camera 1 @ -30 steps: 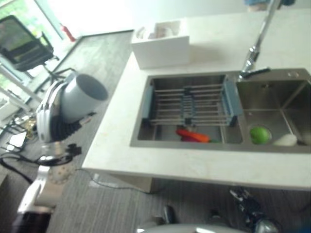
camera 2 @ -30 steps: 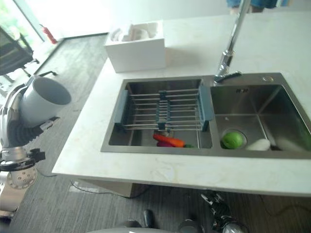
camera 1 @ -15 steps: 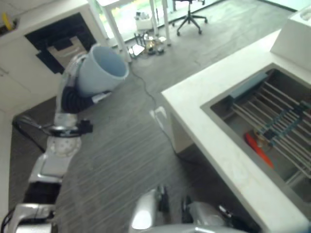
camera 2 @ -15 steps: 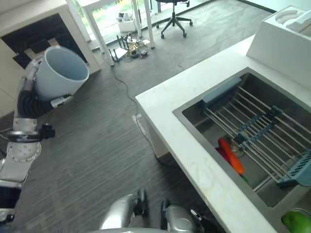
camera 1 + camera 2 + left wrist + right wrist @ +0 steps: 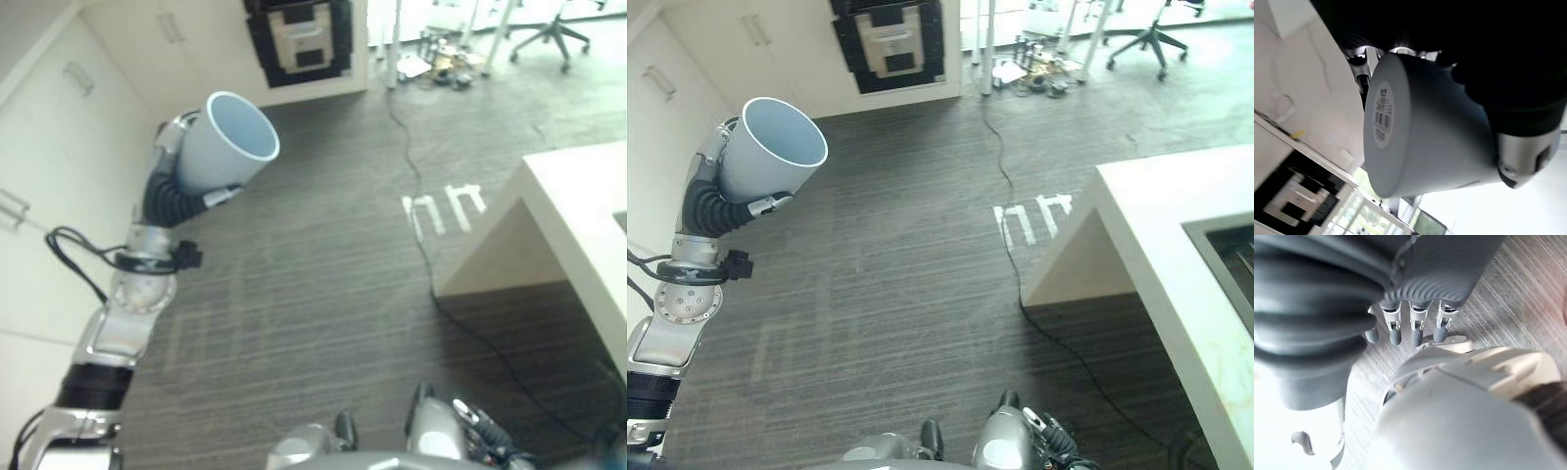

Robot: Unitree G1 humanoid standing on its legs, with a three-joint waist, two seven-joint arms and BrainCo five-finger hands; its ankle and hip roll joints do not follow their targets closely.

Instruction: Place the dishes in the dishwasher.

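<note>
Up over the grey floor (image 5: 901,294), a pale blue cup (image 5: 769,152) is held tilted, gripped by the curled fingers of the left hand (image 5: 720,201), well apart from the white counter (image 5: 1176,225). Straight, relaxed fingers are seen on the right hand (image 5: 1415,328).

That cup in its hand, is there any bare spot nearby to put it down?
The white counter corner on the right, before the sink edge, is bare. The left hand holds the cup over open floor, away from it.
</note>
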